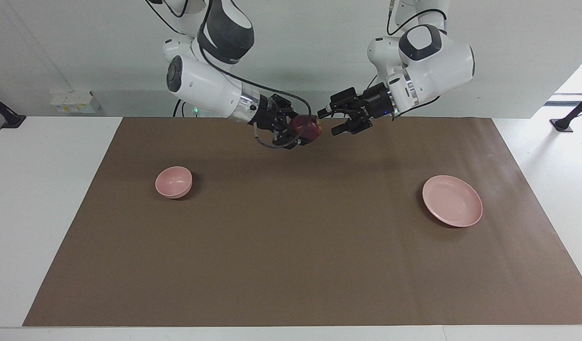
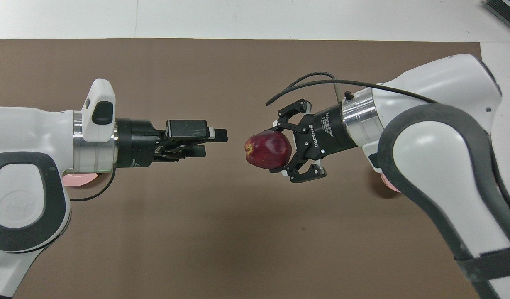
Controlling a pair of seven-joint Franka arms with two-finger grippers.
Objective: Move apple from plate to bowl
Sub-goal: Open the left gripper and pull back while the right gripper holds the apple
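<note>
Right gripper (image 1: 308,131) is held up in the air over the middle of the brown mat (image 1: 291,246), well in from the robots' edge of it, and the apple (image 1: 306,128) is pinched between its fingers. Seen from above, the apple (image 2: 268,150) is gripped at its sides, with its yellowish patch turned toward the other arm. Left gripper (image 1: 337,121) is raised at about the same height, just beside the apple but apart from it; its fingers are seen spread, with nothing between them. From above, the left gripper (image 2: 211,142) is pointed straight at the right gripper (image 2: 281,148), a gap of bare mat being left between the two. The bowl (image 1: 173,182) is set on the mat toward the right arm's end of the table, and nothing is seen in it. The plate (image 1: 452,201) is laid toward the left arm's end, well apart from the bowl, and its surface is bare.
</note>
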